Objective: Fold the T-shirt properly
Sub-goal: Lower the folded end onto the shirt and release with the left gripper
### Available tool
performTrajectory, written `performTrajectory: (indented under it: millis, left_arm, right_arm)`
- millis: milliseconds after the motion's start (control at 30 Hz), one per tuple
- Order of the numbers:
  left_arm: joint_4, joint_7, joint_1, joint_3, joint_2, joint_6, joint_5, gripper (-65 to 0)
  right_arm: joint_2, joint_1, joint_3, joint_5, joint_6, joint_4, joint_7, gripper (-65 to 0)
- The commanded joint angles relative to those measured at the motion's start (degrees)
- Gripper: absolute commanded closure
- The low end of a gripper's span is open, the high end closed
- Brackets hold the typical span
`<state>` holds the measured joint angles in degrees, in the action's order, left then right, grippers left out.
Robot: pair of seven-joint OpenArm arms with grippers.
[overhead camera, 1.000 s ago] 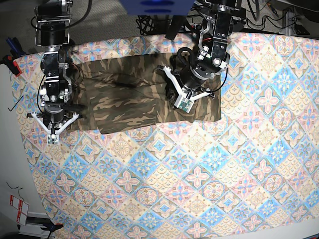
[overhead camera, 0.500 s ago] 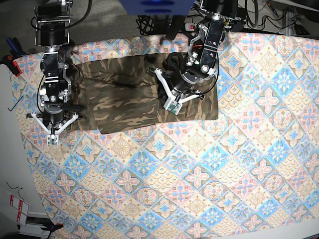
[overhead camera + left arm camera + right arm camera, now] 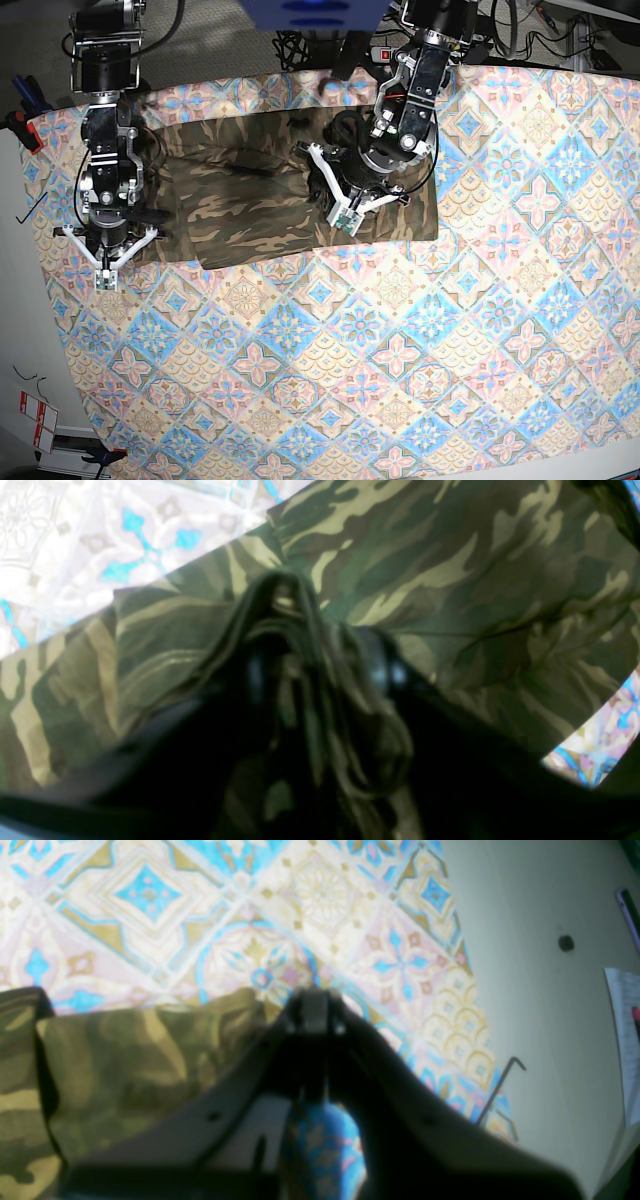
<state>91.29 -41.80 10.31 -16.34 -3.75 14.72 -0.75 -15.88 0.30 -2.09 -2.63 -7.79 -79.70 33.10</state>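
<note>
1. T-shirt (image 3: 240,215): on tablecloth (image 3: 300,380), long axis running between my arms.
2. Left tool (image 3: 320,670): nearer the raised fold (image 3: 282,587), parted around it; grip unconfirmed.
3. Right tool (image 3: 316,1012): closed, far end; contents unclear.

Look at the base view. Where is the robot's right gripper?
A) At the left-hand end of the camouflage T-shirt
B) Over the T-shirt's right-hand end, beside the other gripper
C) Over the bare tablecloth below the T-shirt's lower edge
A: in the base view, the right gripper is at the left-hand end of the camouflage T-shirt, well apart from the left gripper.
</note>
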Motion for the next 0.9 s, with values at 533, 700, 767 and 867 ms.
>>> performTrajectory:
  millis: [533,700,767,867]
  left_arm:
    - [0.0,-4.7,-5.0,-21.6,1.7,0.5,14.8,-43.8]
    - [0.6,-7.6,-7.4,-26.8,3.0,0.4,15.0,-43.8]
    - [3.7,-8.8,-7.2,-26.1,3.4,0.4,15.0,-43.7]
    - [10.8,-9.8,-3.9,-19.5,4.6,0.4,15.0,-39.4]
  right_arm:
    - [-0.7,1.1,0.3,-0.5,-0.4,-0.9,-1.1,-1.1]
    - [-0.7,1.1,0.3,-0.5,-0.4,-0.9,-1.1,-1.1]
    - [-0.7,1.1,0.3,-0.5,-0.4,-0.9,-1.1,-1.1]
    - [-0.7,1.1,0.3,-0.5,-0.4,-0.9,-1.2,-1.1]
